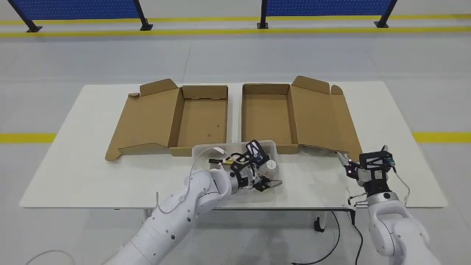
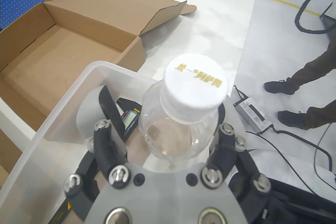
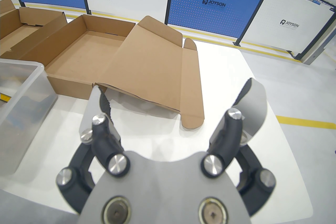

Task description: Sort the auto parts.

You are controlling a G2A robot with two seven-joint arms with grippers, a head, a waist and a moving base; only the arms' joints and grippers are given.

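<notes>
left hand [image 2: 168, 114] is closing around a clear bottle [image 2: 173, 138] w/ a white cap, inside the rim of the clear bin [image 2: 78, 78] at the front edge of the tabletop [image 1: 88, 162]. in the bin: a black tool [image 2: 130, 117] w/ a small screen, just beside the bottle. behind the bin, 2 open brown boxes sit side by side: left box [image 1: 199, 121] & right box [image 1: 268, 118]. right hand [image 3: 173, 89] is open wide, near the right box's flap.

Right hand [image 3: 173, 88] hovering open above the white desk [image 3: 231, 72]
Its fingers are spreading wide apart, facing an open cardboard box [image 3: 86, 57] whose lid [image 3: 155, 72] is lying flat toward the desk's edge. A clear plastic bin [image 3: 23, 93] is sitting just beside that box's front wall, and a second open box [image 3: 23, 22] is lying beyond.
</notes>
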